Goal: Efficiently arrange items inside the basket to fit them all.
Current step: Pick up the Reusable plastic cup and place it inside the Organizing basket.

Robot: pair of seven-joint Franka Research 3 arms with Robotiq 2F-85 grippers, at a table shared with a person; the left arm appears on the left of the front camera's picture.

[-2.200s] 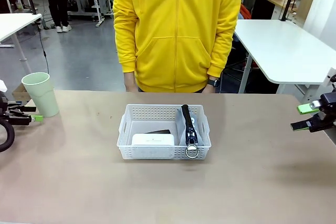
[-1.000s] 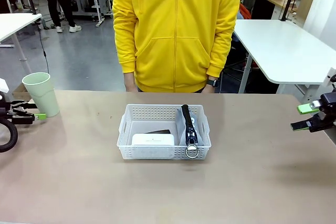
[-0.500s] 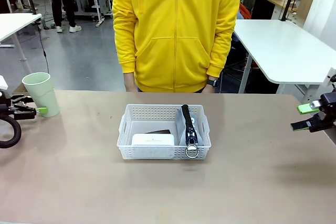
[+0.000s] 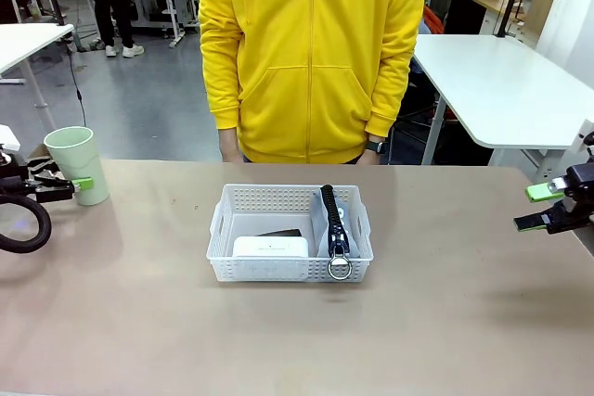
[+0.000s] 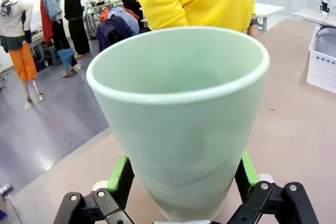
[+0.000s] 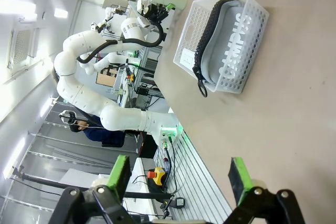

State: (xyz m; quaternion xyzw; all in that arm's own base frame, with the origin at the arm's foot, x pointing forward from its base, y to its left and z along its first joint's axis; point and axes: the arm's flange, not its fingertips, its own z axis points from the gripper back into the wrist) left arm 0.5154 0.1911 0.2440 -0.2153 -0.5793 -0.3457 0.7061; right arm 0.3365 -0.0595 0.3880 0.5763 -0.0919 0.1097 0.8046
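pale green plastic, smooth and tapered, sits between the pads of my left end effector: the cup, at the far left of the front frame, is not yet clamped. over the last couple of seconds that end effector has risen a little and drifted up-frame, so i judge the cup still on the counter and ready to grip, then carry toward the basket at mid-frame. that basket is white, shallow, with perforated walls and a rolled rim. inside, a rounded white box lies at the left, a small black stapler behind it, and a soft grey pouch with a black zipper and metal ring fills the right side. my right end effector hangs released and empty at the right edge, unmoved.
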